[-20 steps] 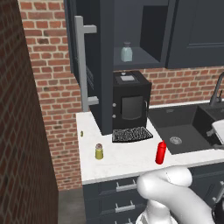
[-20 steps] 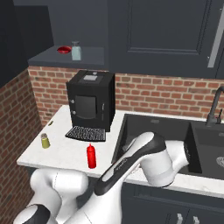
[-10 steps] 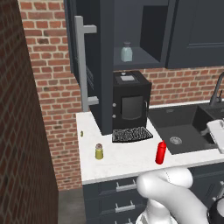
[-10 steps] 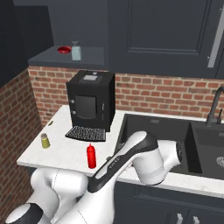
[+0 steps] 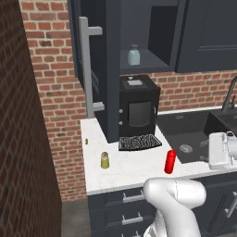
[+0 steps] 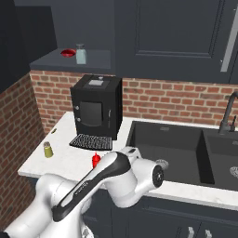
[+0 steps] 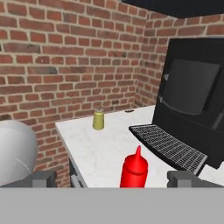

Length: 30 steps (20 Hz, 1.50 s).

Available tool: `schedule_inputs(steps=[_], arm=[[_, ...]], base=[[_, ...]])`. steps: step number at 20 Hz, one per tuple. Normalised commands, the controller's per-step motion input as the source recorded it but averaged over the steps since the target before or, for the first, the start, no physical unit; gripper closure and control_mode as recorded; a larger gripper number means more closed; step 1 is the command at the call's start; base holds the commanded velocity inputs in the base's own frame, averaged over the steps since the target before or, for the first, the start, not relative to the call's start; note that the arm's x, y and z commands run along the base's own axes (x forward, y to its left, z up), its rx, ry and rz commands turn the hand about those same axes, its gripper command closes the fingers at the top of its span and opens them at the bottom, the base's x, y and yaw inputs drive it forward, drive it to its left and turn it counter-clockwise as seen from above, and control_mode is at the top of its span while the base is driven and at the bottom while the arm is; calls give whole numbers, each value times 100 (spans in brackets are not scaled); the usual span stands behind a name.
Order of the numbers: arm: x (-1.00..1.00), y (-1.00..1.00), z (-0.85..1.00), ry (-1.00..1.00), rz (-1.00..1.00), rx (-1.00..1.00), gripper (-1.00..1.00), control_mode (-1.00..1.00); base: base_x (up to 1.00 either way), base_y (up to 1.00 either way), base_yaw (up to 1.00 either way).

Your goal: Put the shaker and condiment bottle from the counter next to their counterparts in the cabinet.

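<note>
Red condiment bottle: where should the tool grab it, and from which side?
Grip the condiment bottle on its straight cylindrical body below the tapered nozzle, coming in level from the counter front edge. It stands upright and apart from the appliance's grille tray, and the open tool already frames it.

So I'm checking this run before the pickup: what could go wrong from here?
The condiment bottle is slim and stands near the counter front edge; a nudge from the open gripper could tip it off. The black appliance and its grille tray sit close beside it, so a wide swing might clip them.
</note>
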Motion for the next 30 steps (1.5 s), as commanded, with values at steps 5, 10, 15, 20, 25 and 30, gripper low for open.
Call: schedule_inputs(steps=[5, 10, 15, 20, 25, 30], arm=[[0, 0, -6, 0, 0, 0, -100, -100], [0, 0, -42, 0, 4, -1, -100, -100], [12, 0, -44, 2, 8, -1, -100, -100], [24, -2, -18, 2, 10, 0, -100, -100], [26, -2, -9, 11, 8, 0, -100, -100], [30, -46, -33, 21, 4, 0, -100, -100]], base=[[0, 0, 0], [0, 0, 0], [0, 0, 0], [0, 0, 0], [0, 0, 0], [0, 0, 0]])
